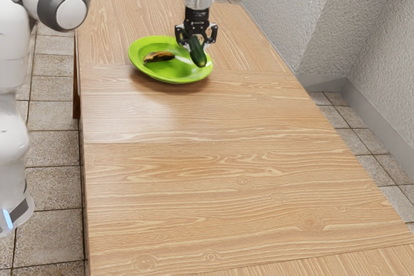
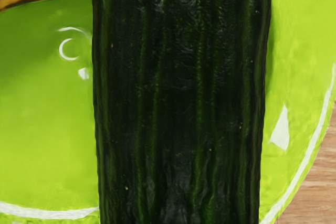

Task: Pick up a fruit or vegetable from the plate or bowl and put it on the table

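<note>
Cucumber point(image 1: 199, 55), upper middle of the exterior view, looks stiff, perhaps slippery; my part-open jaws grip its sides, best around mid-length.

White, smoothly rounded arm point(image 1: 13, 130), dark grey joint bands point(image 1: 48, 11) around pale discs point(image 1: 71, 13), blue strip point(image 1: 7, 218), silvery wrist collar point(image 1: 198, 0), black, angular gripper point(image 1: 196, 46).
</note>
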Tool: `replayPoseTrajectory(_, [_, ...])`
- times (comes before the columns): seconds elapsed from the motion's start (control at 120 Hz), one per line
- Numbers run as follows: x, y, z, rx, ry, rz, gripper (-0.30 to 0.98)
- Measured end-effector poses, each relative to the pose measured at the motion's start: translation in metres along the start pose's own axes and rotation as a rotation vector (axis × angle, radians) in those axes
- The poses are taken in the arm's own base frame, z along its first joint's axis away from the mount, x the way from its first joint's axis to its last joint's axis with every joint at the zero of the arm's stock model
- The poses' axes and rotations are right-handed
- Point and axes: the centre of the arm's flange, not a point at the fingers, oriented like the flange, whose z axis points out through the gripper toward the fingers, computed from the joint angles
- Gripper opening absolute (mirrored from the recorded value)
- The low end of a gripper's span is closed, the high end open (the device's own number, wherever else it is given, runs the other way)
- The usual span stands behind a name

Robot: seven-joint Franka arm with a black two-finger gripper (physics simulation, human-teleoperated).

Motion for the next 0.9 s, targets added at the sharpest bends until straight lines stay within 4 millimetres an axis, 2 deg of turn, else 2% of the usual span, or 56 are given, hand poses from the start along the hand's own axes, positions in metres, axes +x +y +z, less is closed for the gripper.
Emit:
replayPoseTrajectory(0.058, [-0.041,0.018,-0.017,-0.010,0.034,0.068,0.18])
replayPoseTrajectory(0.108, [-0.085,0.036,-0.018,-0.004,0.051,0.135,0.19])
replayPoseTrajectory(0.225, [-0.198,0.074,0.007,0.021,0.047,0.292,0.18])
replayPoseTrajectory(0.292, [-0.249,0.087,0.027,0.027,0.041,0.348,0.18])
replayPoseTrajectory(0.333, [-0.270,0.091,0.032,0.023,0.041,0.364,0.17])
replayPoseTrajectory(0.425, [-0.284,0.094,0.033,0.006,0.054,0.352,0.19])
replayPoseTrajectory(0.492, [-0.294,0.096,0.031,-0.016,0.055,0.344,0.37])
replayPoseTrajectory(0.558, [-0.302,0.098,0.030,-0.034,0.054,0.334,0.49])
replayPoseTrajectory(0.625, [-0.302,0.099,0.029,-0.046,0.057,0.314,0.56])
replayPoseTrajectory(0.675, [-0.289,0.100,0.024,-0.067,0.066,0.271,0.60])
replayPoseTrajectory(0.717, [-0.287,0.098,0.009,-0.097,0.077,0.235,0.62])
replayPoseTrajectory(0.758, [-0.293,0.095,-0.010,-0.117,0.100,0.211,0.64])
replayPoseTrajectory(0.825, [-0.308,0.092,-0.062,-0.146,0.123,0.140,0.66])
replayPoseTrajectory(0.9, [-0.313,0.068,-0.111,-0.132,0.128,0.019,0.67])
